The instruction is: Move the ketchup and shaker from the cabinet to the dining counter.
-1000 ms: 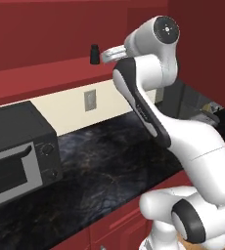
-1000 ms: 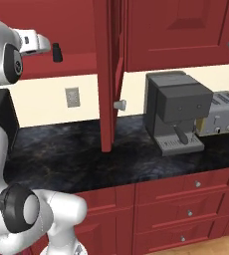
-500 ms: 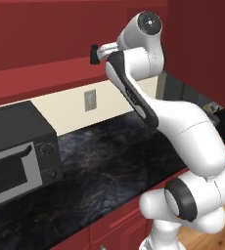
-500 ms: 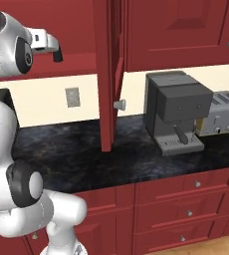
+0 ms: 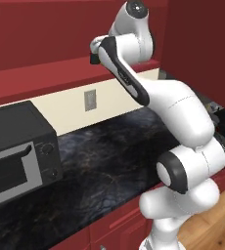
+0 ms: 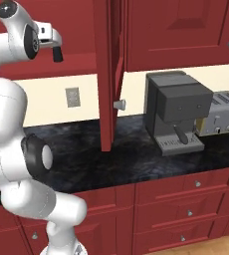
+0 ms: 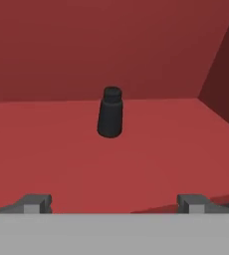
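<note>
The shaker (image 7: 110, 112) is standing upright on the red shelf of the cabinet (image 7: 151, 149) in the hand view, alone, just above centre toward twelve o'clock, with the cabinet's back wall behind it and a side wall rising at two o'clock. The gripper (image 7: 114, 203) is sitting released, its two fingertips (image 7: 34, 203) spread wide at seven and five o'clock, well short of the shaker and touching nothing. In the right base view the gripper (image 6: 57, 52) is pointing into the cabinet at ten o'clock, beside the open cabinet door (image 6: 108, 74); a coffee machine (image 6: 177, 112) and toaster (image 6: 224, 112) are resting on the counter (image 6: 131, 152) at three o'clock. In the left base view a microwave (image 5: 17, 146) is sitting at nine o'clock.
</note>
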Tool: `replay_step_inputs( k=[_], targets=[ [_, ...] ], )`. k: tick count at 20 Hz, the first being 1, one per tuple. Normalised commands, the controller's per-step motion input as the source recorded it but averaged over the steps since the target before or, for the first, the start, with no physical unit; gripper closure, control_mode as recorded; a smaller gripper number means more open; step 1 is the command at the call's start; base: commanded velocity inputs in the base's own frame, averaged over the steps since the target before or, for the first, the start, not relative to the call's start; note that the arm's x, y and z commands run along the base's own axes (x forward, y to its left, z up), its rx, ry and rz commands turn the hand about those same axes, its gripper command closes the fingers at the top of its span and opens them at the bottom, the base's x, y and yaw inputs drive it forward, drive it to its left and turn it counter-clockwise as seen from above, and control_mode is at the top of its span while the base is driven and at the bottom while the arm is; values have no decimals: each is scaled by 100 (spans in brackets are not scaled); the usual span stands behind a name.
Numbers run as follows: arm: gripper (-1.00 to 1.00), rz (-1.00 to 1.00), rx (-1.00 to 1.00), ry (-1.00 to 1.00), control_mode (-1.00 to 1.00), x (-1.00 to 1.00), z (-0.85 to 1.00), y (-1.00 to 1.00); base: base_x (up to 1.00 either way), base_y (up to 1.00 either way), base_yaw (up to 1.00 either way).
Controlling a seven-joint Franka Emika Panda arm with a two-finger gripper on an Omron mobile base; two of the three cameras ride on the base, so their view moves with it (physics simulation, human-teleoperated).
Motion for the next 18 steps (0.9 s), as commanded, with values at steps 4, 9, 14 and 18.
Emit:
replay_step_inputs(
  k=[4, 9, 14, 18],
  targets=[
    [-100, 1, 0, 0, -100, 52, 0, 27, 0, 0, 0],
    [-100, 0, 0, 0, -100, 53, -1, 13, 0, 0, 0],
    [-100, 0, 0, 1, -100, 51, -2, 3, 0, 0, 0],
    [-100, 0, 0, 3, -100, 49, -6, 1, 0, 0, 0]
  ],
)
